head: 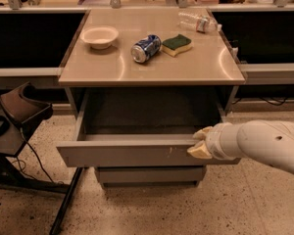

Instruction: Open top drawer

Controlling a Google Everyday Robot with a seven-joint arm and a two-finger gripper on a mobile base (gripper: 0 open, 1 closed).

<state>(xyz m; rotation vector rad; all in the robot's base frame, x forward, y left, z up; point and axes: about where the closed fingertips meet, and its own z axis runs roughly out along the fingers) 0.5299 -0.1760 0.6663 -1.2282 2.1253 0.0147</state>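
The gripper [200,142] sits at the right end of the top drawer [127,153], its cream, blunt fingers [199,152] clamped on the front panel's upper lip, one inside and one outside. Just left of them are pale scuffs on flat matte grey metal. The drawer stands well out, its plain grey inside exposed. The opening looks largely done, with perhaps a last pull and the release left. Above, the glossy worktop [112,67] carries a round white bowl [100,36], a blue can [145,48] on its side and a green sponge [176,44].
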